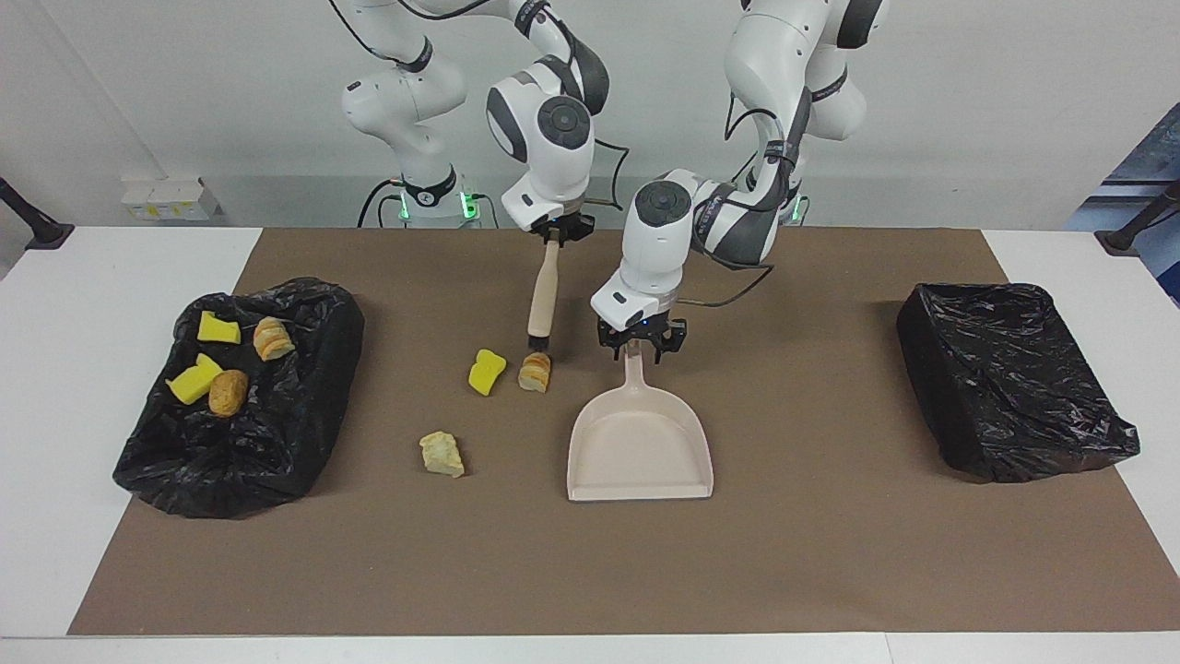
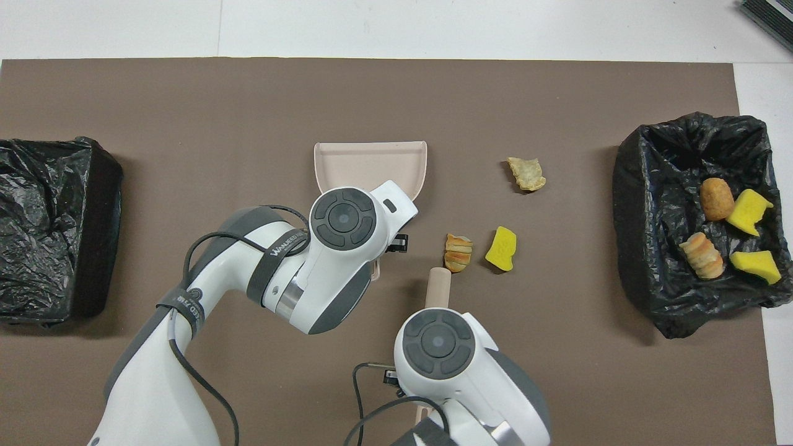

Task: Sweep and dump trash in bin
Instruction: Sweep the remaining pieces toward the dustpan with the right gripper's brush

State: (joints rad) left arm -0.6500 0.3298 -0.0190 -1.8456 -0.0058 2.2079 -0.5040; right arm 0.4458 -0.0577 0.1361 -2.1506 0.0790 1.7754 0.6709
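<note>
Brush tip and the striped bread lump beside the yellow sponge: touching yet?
Cannot tell. In the facing view the brush tip sits right at the bread lump; neither that view nor the overhead view shows a gap or contact plainly.
</note>
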